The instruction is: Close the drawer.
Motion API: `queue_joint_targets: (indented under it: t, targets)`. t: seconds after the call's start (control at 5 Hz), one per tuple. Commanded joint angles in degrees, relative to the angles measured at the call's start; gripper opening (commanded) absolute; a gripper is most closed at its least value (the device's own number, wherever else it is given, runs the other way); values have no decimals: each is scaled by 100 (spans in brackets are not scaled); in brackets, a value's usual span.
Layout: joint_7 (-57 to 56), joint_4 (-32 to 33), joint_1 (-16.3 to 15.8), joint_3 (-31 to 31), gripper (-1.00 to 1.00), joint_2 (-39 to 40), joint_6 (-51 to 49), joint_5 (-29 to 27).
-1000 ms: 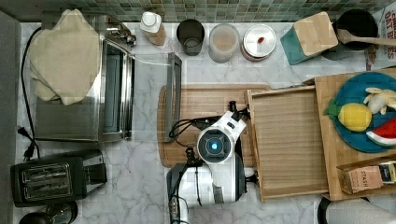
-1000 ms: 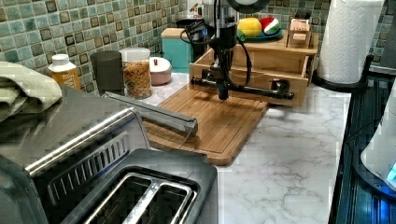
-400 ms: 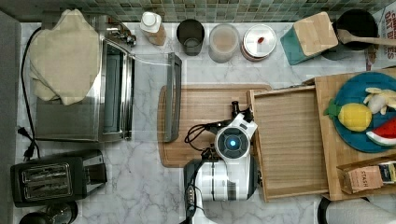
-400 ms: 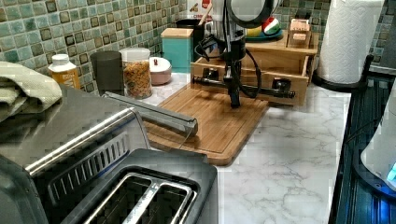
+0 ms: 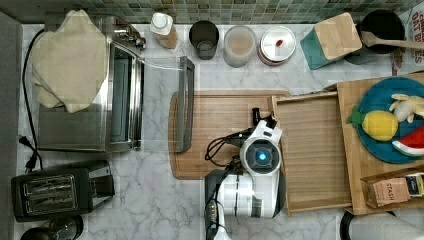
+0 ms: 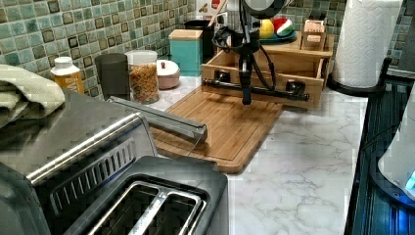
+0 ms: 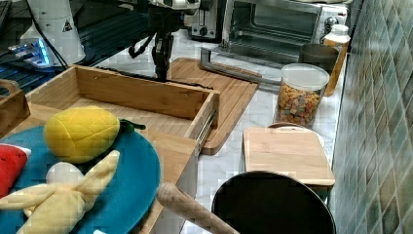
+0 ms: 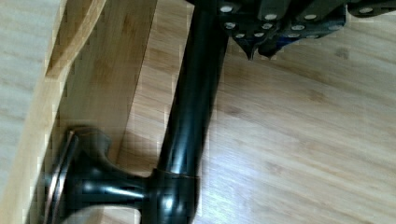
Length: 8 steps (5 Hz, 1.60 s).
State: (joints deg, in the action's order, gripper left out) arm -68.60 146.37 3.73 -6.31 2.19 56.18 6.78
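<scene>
At the drawer's front face, the gripper (image 6: 246,96) hangs straight down from the arm (image 5: 252,182) beside the dark bar handle (image 6: 254,89); whether its fingers are parted or closed on anything I cannot tell, since the wrist view shows only the fingertips (image 8: 254,44) just beside the handle (image 8: 191,107). The drawer (image 5: 312,150) stands pulled out from the wooden box (image 5: 350,160), its front edge over the right end of the cutting board (image 5: 220,130) in the top view. To the top view's left, bare board lies between the drawer front and the toaster oven's open glass door (image 5: 182,107). The handle rests on 2 round posts (image 6: 222,76). Along the tiled wall stand 1 bottle (image 5: 164,29), 1 dark cup (image 5: 204,37) and 1 clear jar (image 5: 240,45). Since 1 second ago the arm has moved toward the top view's right, and the drawer front has gone back with it, uncovering more board.
</scene>
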Motion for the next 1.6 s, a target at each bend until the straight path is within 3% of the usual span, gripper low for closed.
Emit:
queue_joint_targets:
  t: [0.2,0.8,1.0,1.2,1.6]
  targets:
    - [-1448,-1971,1231,-1062,-100,968,-453,-966]
    - [-1133,-2691,1426,-1467,-100,985,-714,-268]
    - [-1297,-2933,1471,-1558,-100,1249,-424,-358]
    - [-1192,-3492,1484,-1633,-100,1530,-775,-303]
    - [-1203,-3491,1456,-1664,-100,1534,-774,-317]
